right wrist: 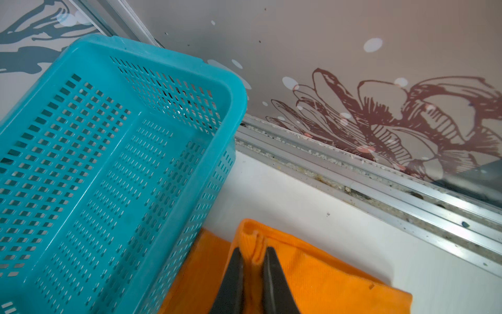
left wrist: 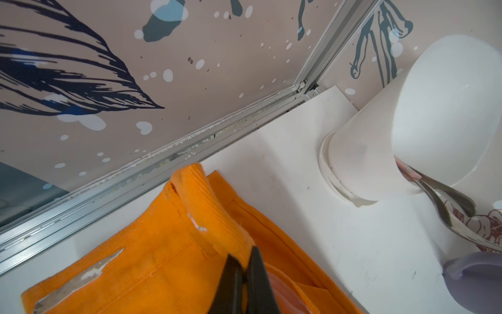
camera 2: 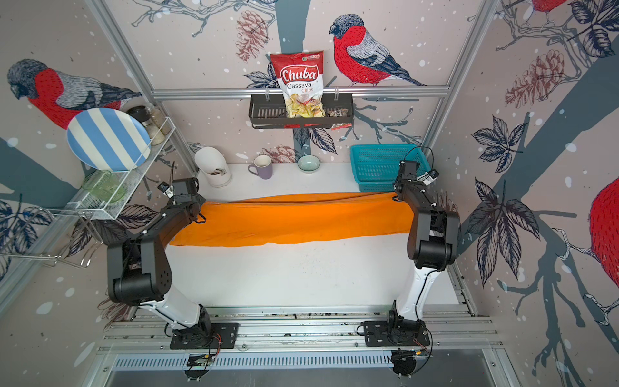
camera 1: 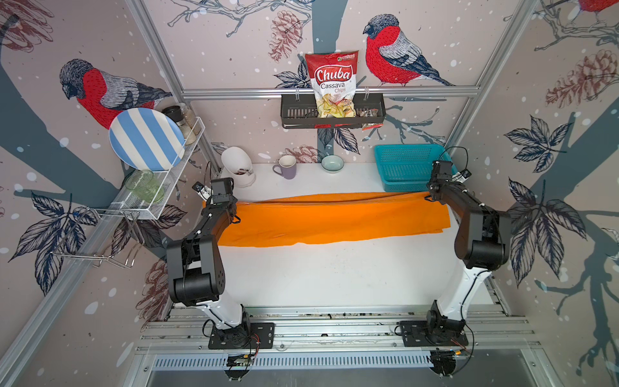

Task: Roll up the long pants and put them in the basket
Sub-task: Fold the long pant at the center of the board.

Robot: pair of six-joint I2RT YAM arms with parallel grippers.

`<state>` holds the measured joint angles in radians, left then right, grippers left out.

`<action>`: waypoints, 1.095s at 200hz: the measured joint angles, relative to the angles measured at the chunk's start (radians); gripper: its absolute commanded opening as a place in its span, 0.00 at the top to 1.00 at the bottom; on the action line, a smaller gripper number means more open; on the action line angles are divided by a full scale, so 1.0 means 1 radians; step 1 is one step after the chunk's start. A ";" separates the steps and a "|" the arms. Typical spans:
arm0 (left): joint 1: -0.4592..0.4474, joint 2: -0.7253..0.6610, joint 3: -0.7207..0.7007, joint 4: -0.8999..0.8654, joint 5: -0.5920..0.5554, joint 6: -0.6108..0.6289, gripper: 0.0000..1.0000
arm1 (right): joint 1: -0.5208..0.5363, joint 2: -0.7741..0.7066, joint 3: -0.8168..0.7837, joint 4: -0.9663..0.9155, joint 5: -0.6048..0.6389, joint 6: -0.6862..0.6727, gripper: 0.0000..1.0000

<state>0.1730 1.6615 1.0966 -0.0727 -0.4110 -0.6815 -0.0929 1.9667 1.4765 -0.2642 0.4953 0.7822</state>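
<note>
The bright orange plain cloth long pants are seen in both top views, laid as a long folded band across the white tabletop and stretched from one gripper to the other. In the left wrist view, the left gripper is closed narrowly on a raised strip of cloth at that end, which is pinched between its black fingers. Beyond those fingertips a white rounded plastic holder with metal spoons is stood, and a lilac mug is seen beside it. In the right wrist view, the right gripper is likewise closed on a pinched ridge of the other end. Just beside these fingers a teal perforated plastic basket is placed; whether the cloth is touched by it cannot be told.
</note>
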 measured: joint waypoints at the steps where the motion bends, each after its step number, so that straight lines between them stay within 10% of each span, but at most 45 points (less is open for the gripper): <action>1: 0.000 0.001 0.000 0.000 0.000 0.000 1.00 | 0.000 0.001 0.001 0.000 -0.001 0.000 1.00; 27: 0.000 0.038 0.016 0.001 -0.009 0.000 1.00 | 0.000 0.019 0.014 0.000 -0.010 0.002 1.00; 63: 0.000 0.067 0.022 0.000 -0.040 -0.018 1.00 | 0.000 0.032 0.029 -0.029 -0.003 0.029 0.59; 92: 0.000 0.091 0.022 0.018 -0.067 -0.019 1.00 | -0.008 0.002 0.008 -0.035 0.020 0.039 0.45; 144: -0.007 0.130 0.040 0.037 -0.069 -0.022 0.99 | -0.018 -0.181 -0.101 -0.012 -0.077 0.027 0.41; 219: -0.056 0.129 0.090 0.019 -0.137 0.004 0.14 | -0.019 -0.456 -0.383 0.125 -0.343 -0.113 0.23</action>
<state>0.1165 1.7905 1.1862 -0.0540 -0.5480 -0.6773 -0.1123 1.5108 1.0935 -0.1394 0.1528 0.6697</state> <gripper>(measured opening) 0.740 0.751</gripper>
